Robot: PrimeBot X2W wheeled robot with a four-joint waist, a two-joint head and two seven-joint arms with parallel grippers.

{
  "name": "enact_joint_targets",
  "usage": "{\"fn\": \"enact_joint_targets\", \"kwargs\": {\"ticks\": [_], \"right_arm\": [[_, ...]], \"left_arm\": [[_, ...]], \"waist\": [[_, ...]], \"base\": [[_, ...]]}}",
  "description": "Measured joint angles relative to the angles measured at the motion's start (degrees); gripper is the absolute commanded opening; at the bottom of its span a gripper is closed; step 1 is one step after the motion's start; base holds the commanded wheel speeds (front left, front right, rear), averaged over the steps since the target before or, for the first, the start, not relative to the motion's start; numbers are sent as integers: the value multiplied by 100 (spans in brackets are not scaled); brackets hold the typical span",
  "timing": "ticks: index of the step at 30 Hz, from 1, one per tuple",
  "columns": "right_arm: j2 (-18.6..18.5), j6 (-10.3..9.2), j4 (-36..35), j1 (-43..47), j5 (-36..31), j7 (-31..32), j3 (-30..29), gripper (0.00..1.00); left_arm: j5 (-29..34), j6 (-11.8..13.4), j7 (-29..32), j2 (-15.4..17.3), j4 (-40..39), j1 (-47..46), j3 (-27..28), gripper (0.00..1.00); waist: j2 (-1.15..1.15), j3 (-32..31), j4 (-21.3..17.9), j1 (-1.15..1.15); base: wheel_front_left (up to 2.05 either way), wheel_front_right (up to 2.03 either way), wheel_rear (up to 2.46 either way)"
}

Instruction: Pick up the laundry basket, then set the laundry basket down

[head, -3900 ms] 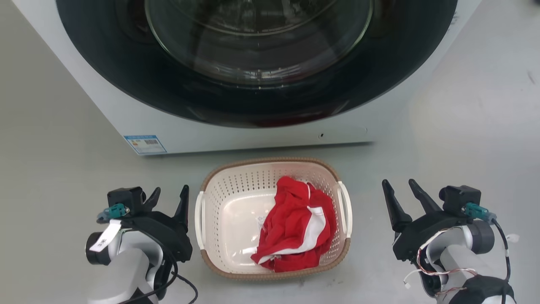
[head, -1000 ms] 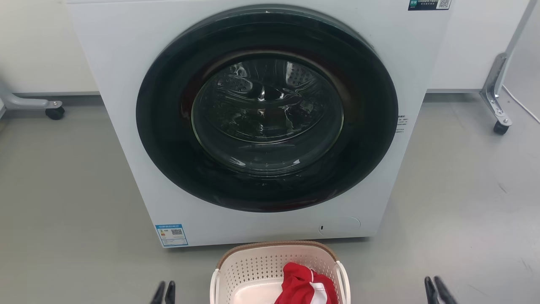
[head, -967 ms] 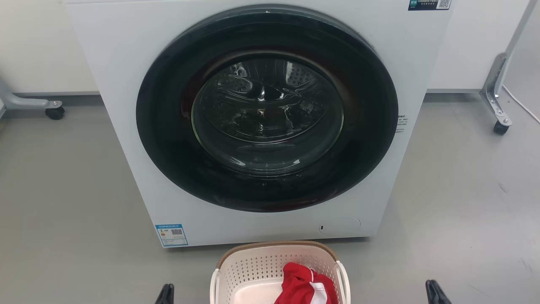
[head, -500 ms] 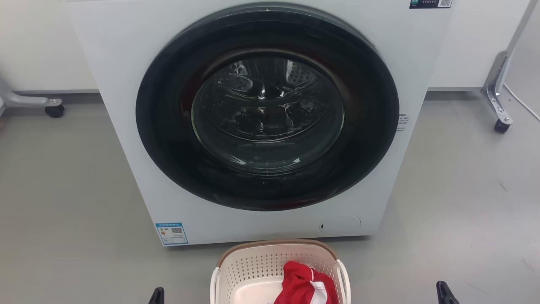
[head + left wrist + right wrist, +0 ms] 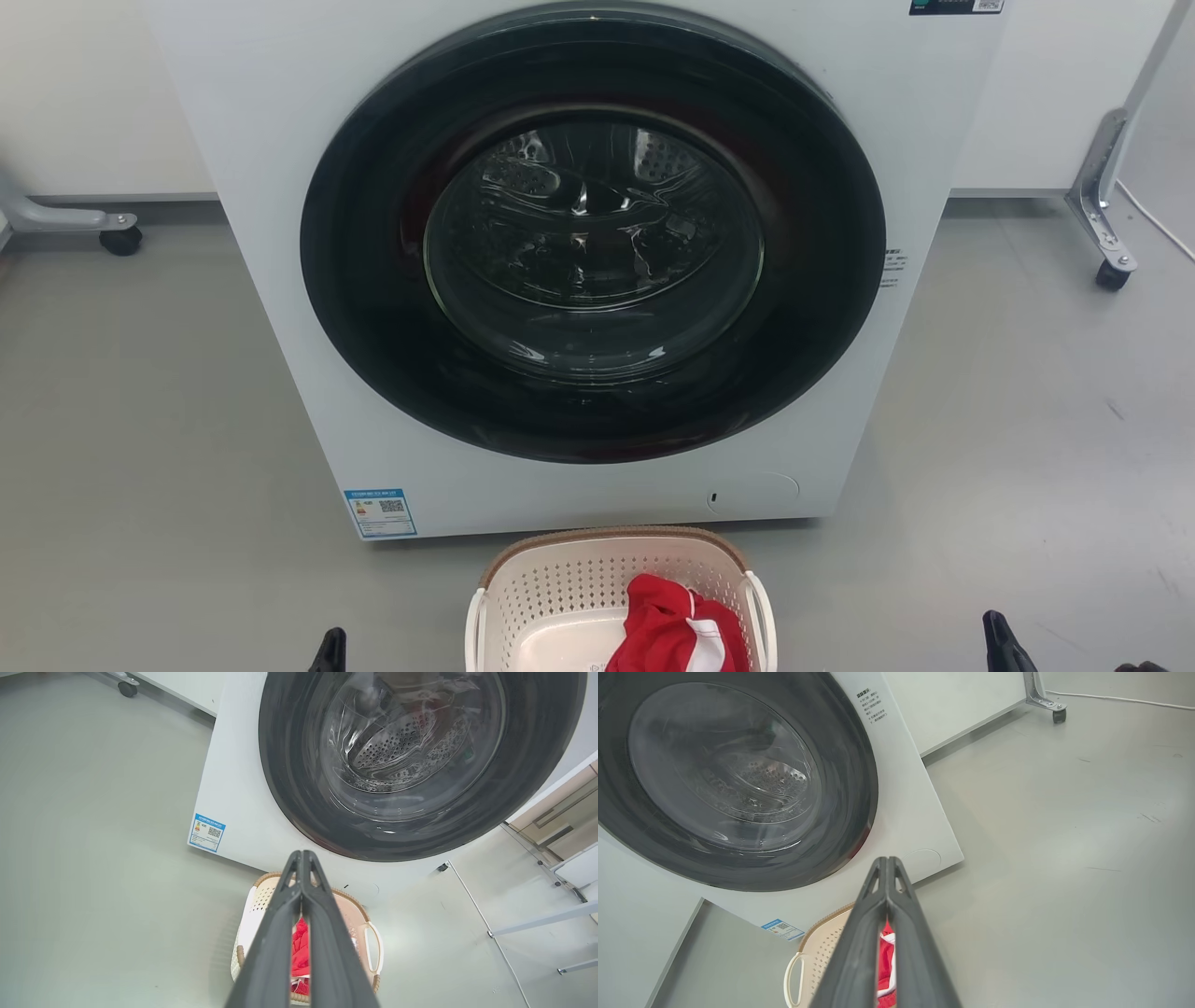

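Floor: smooth grey floor (image 5: 140, 420).
Room: white washing machine (image 5: 271, 233), door closed; a wheeled frame leg (image 5: 1106, 205) beside it.
Basket: the laundry basket (image 5: 560, 583) stands on the floor just before the machine, red garment (image 5: 667, 625) inside.
Fingers: left gripper (image 5: 302, 856) and right gripper (image 5: 887, 861) each pressed together, holding nothing.
Cut off: the basket's near half, at the head view's lower edge.

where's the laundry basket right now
In the head view, the laundry basket sits on the floor at the bottom centre, just in front of the washing machine, holding a red cloth.
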Motion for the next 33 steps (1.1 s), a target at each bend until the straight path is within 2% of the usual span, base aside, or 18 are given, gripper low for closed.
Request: {"fn": "enact_joint_targets", "kwargs": {"ticks": [33], "right_arm": [[377,474,276,-432,2425,656,-838,0]], "left_arm": [[-2276,-465,506,-299,393,-425,755,0]], "waist": [[0,75,18,0]], "base": [[0,0,0]]}}
